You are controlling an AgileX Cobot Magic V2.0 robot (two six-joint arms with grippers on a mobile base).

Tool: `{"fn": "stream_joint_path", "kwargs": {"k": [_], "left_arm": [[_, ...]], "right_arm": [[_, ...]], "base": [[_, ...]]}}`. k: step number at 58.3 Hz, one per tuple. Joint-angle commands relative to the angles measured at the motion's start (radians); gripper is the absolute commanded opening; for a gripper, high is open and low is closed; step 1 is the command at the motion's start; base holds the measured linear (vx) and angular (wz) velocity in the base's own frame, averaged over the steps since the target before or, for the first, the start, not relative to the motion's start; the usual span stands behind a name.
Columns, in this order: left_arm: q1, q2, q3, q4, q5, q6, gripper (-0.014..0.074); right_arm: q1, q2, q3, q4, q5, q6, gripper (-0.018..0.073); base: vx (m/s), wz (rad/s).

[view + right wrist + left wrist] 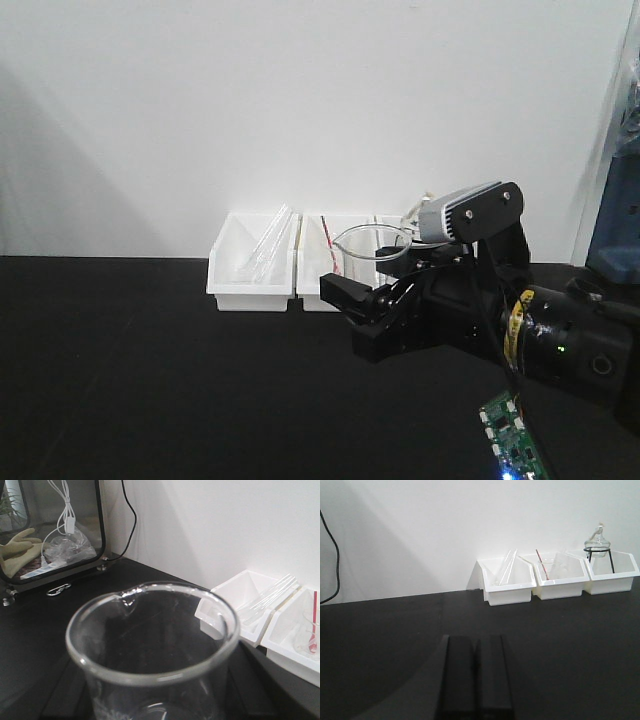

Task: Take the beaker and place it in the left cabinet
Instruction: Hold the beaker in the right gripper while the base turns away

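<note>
In the front-facing view one black table (150, 380) runs back to a white wall (300, 100), and white bins (252, 272) stand along that wall. Two show plainly and a third is mostly hidden behind the arm. The leftmost bin holds clear glass rods (262, 245) leaning on its rim, too blurred to count. The next holds one red-striped rod (330, 248). The right gripper (352, 288) reaches in from the right with the one beaker (368, 252) upright in it, just in front of the second bin. Its fingers are closed in on the glass, though the contact and the beaker's base are hidden. One green circuit board (513, 435) shows at the lower edge. The left wrist view shows three bins in a row. The middle one holds one clear cup (551, 567) with the rod, and the third holds one round flask (596, 542) on one black tripod (600, 557). The left gripper (476, 641) sits low in this view, its two fingers pressed side by side with nothing between them, well apart from the bins. One black cable (332, 555) hangs at the left edge. The right wrist view is filled by the beaker's rim, with the spout on the far side. Behind it are two bins, and at the far left one black-framed glass case (100, 525) with one pale glove (17, 550) and one white cable (65, 515) inside.
</note>
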Motion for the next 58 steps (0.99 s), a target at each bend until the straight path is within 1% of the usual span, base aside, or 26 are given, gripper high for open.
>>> {"fn": "stream_joint_path", "kwargs": {"k": [1,12,22,58], "left_arm": [[-0.002,-0.019,0.016,-0.007,-0.084,-0.003,0.0001],[-0.002,-0.019,0.016,-0.007,-0.084,-0.003,0.0001],[-0.002,-0.019,0.016,-0.007,-0.084,-0.003,0.0001],[-0.002,-0.019,0.016,-0.007,-0.084,-0.003,0.0001]], "right_arm": [[-0.003,-0.034,-0.033,0.022,-0.035,-0.003,0.0134],[-0.003,-0.034,-0.033,0.022,-0.035,-0.003,0.0134],[-0.003,-0.034,-0.033,0.022,-0.039,-0.003,0.0134],[-0.003,-0.034,-0.033,0.022,-0.039,-0.003,0.0134]], "base": [[-0.12,-0.02],[-0.13,0.02],[-0.12,0.24],[-0.13,0.51]]}}
